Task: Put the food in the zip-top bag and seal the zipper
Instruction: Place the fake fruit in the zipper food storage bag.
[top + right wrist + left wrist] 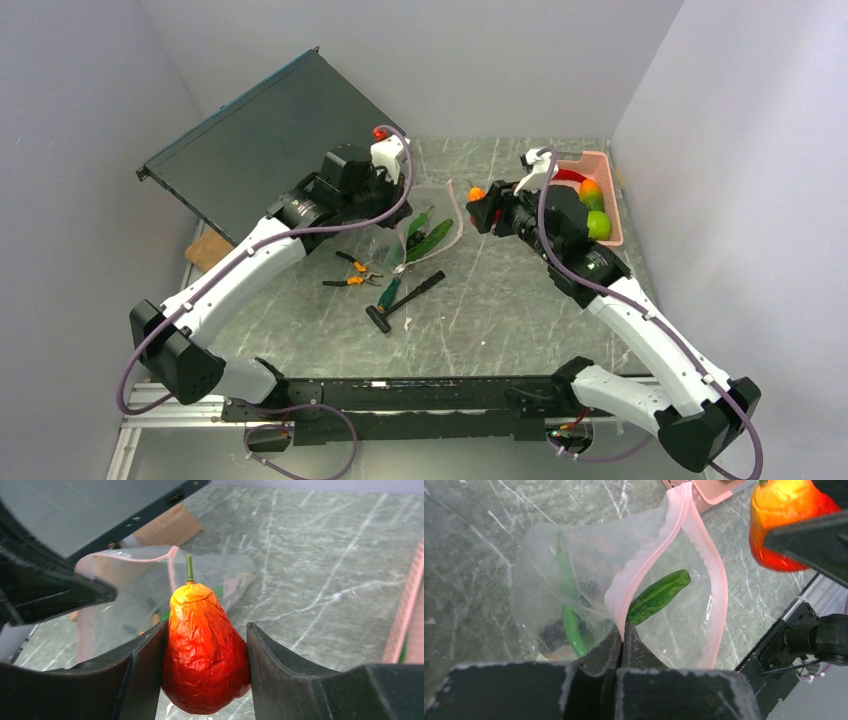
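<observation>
My table: grey veined slab | centre: zip-top bag resting on it | nearer me: orange-handled pliers, green-handled screwdriver, black tool | far right: pink basket

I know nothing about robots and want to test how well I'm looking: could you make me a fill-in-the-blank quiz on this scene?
The ____ gripper is shut on the red-orange fruit. The left gripper pinches the zip-top bag's pale ____ zipper. The green cucumber lies inside the clear ____.
Missing words: right; pink; bag.
</observation>
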{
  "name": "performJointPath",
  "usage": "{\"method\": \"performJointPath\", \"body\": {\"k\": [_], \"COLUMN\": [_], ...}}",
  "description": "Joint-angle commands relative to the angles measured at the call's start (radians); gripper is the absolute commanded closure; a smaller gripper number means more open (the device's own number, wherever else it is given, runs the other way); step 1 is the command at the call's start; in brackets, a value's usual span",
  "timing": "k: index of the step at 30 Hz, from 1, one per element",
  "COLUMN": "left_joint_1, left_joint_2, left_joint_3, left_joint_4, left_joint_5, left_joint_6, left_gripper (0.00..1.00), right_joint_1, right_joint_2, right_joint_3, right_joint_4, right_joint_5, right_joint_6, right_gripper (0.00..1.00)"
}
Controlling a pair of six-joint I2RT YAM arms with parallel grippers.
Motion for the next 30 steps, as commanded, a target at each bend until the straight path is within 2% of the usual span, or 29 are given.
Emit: {"method": "performJointPath", "body": {"k": [1,11,17,22,25,27,30], "left_joint_1": [0.005,0.004,0.005,0.004,0.004,0.004,0.004], "left_joint_2": [-0.042,-0.047,-0.052,-0.052,-0.054,-0.054,-0.046], "left_joint_3": [0.026,0.021,0.018,0.019,0.018,0.016,0.021], "left_joint_4": [0.024,0.031,0.034,0.034,0.035,0.039,0.033], "left_joint_5": [-0.054,-0.051,-0.046,-0.038,-0.031,-0.03,-0.026], "left_joint_6": [0.042,0.035,0.031,0.028,0.024,0.023,0.022], "left_gripper": [1.0,1.0,1.0,1.0,1.0,1.0,1.0], "right_joint_1": [0.075,0.269,0.366,0.374,0.374,0.373,0.374], "right_joint_2": [-0.025,0.042,0.134,0.184,0.198,0.208,0.254], "right_joint_3": [0.068,0.157,0.182,0.153,0.108,0.073,0.08], "right_joint_4": [0.083,0.136,0.145,0.2,0.257,0.334,0.341], "right_joint_5": [-0.012,0.05,0.215,0.324,0.366,0.348,0.348], "right_joint_6": [-0.019,-0.086,-0.168,-0.175,-0.123,-0.109,-0.078], "right_gripper": [1.0,1.0,1.0,1.0,0.92,0.81,0.64]}}
